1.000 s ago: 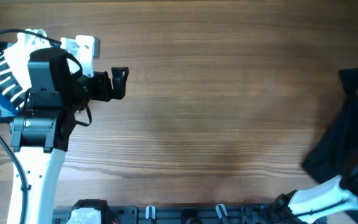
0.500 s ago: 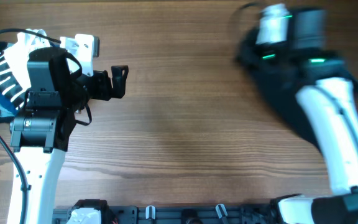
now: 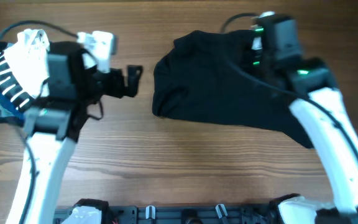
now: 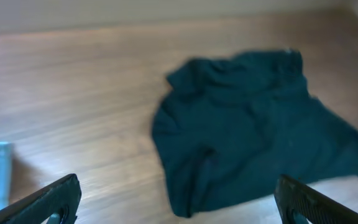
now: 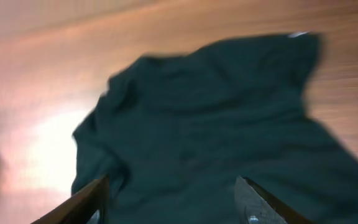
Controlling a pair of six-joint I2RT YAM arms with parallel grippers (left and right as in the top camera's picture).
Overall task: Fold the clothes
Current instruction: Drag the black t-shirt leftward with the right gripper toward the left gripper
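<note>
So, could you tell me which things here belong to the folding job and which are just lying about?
For the job: black T-shirt, crumpled on the table; left gripper and right gripper, both open.
Just lying about: navy white-striped garment, white garment, both at the far left edge.

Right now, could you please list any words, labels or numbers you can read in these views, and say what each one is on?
No text can be read in any view.
The black T-shirt shows only a small white fleck near its edge, too blurred to read.
</note>
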